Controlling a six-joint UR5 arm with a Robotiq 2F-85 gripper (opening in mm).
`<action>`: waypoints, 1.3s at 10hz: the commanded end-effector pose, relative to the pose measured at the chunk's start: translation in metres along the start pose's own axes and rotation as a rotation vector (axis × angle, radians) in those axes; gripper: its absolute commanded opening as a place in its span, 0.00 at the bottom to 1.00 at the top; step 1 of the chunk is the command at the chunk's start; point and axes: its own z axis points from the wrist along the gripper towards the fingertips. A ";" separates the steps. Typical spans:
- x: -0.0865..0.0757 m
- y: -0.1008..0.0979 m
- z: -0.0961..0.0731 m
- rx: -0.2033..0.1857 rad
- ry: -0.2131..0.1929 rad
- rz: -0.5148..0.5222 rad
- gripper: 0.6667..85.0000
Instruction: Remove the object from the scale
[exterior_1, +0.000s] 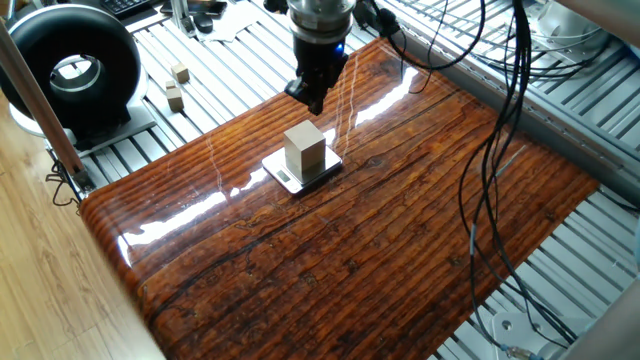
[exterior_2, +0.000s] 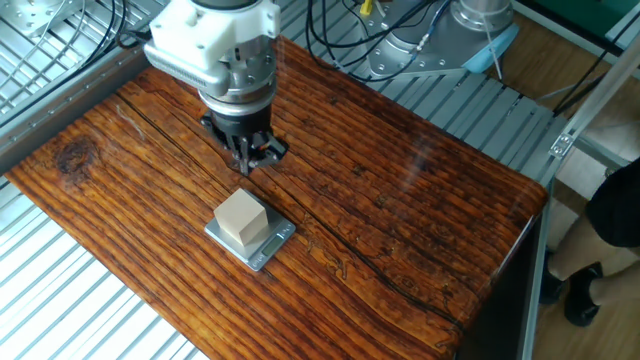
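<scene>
The pale beige wooden block (exterior_1: 305, 150) stands upright on the thin silver-white scale (exterior_1: 284, 177) near the middle of the wooden tabletop; it also shows in the other fixed view (exterior_2: 242, 218) on the scale (exterior_2: 272, 246). My gripper (exterior_1: 312, 100) hangs a little above and behind the block, empty, its fingers drawn together to a point. In the other fixed view the gripper (exterior_2: 256, 160) is just up and right of the block, apart from it.
Two small wooden cubes (exterior_1: 177, 85) lie on the metal slats at the back left, beside a black ring-shaped device (exterior_1: 70, 70). Cables (exterior_1: 500, 150) hang over the right side of the tabletop (exterior_1: 380, 250).
</scene>
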 end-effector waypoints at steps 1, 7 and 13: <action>-0.028 -0.002 0.011 0.024 -0.039 -0.066 0.43; -0.079 0.023 0.046 -0.019 -0.088 0.125 0.69; -0.041 0.001 0.077 -0.055 -0.014 0.232 0.98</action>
